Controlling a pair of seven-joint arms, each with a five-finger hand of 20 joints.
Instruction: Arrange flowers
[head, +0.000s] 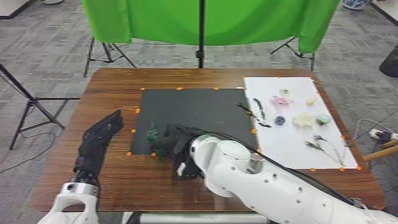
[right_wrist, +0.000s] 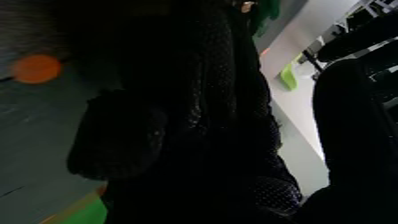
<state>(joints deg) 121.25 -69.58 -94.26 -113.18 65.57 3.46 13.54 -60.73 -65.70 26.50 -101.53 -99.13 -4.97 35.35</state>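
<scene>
One right robot hand (head: 185, 144): over near part of black mat; pinching or not, cannot tell.
Green foliage (head: 153, 134): on mat's left part, just beside right hand; likely light, springy, leaves bend; take it low on the stem, light pinch.
Black mat (head: 200, 107): flat on surface (head: 191, 77).
Left robot hand (head: 99, 131): left of mat, fingers straight, holds nothing.
White sheet (head: 266, 87): right of mat, carries the blooms.
Pink flower (head: 282, 100): probably soft, petals crush easily; grip under the head.
Cream flower (head: 303, 119): same guess, bulkier head.
Thin sprigs (head: 330, 149): look wiry, may slip or snag; grip mid-stem.
</scene>
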